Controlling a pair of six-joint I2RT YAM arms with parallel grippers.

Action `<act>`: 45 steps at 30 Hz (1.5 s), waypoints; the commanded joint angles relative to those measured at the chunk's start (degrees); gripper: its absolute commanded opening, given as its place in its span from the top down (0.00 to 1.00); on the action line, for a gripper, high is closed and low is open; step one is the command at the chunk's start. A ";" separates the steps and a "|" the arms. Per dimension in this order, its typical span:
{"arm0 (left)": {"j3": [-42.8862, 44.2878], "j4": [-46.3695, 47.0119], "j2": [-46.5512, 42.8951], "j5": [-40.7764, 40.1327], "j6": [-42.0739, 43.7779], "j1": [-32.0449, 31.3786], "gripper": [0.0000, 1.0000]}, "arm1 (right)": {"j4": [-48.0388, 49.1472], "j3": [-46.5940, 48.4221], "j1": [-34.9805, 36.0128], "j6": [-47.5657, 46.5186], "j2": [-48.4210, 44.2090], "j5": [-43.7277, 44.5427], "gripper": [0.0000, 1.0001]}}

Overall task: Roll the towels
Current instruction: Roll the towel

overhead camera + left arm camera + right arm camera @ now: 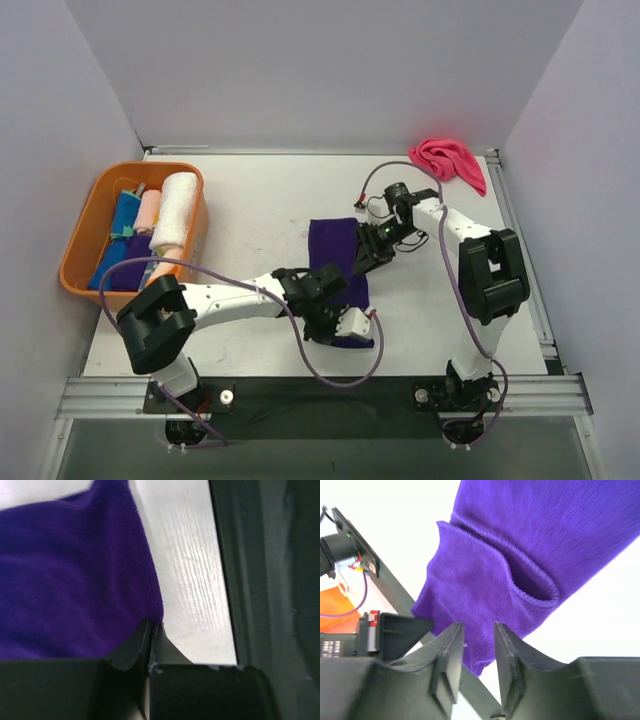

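Left gripper (153, 627): jaws closed tight. The hem at a near corner of the purple towel (335, 245) runs straight into the tips, which I read as a pinch on the cloth. Beyond the tips the towel spreads flat on the table (250, 200).

Right gripper (477, 627): jaws narrowly apart, with a lifted, folded-over part of the same towel between them. I cannot tell whether the pads grip it or only bracket it. This gripper works the right edge of the towel, around the middle of its length.

Progress:
- **Done:** well to the left of both grippers, the orange basket (72, 250) holds a white roll (175, 210) and a pale pink roll (148, 210). I judge both finished. Blue cloth (122, 222) lies beside them, its shape unclear.
- **In hand:** the purple towel has no turn formed, so rolling is at its very start.
- **Left:** the hot pink towel (450, 160) lies crumpled beyond the right gripper, well apart from it, and is not yet handled.
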 commanded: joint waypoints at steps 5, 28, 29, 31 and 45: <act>12.61 -7.86 0.79 15.98 -6.38 9.77 1.00 | -6.06 5.85 -3.75 -2.37 -4.73 -0.29 0.59; 30.99 -7.52 24.43 22.06 -10.07 29.82 0.96 | -5.36 5.59 -4.20 0.00 -3.08 -3.98 0.64; 30.91 -7.08 24.70 22.06 -10.34 29.91 0.95 | -4.92 5.24 -3.58 0.35 -2.55 -4.24 0.65; 30.21 -6.02 25.31 21.88 -10.86 30.17 0.93 | -3.17 4.10 -1.75 1.66 -1.06 -4.94 0.68; 25.56 -3.56 24.18 21.97 -13.07 33.78 0.64 | 6.42 -2.15 0.90 7.91 10.20 -0.39 0.77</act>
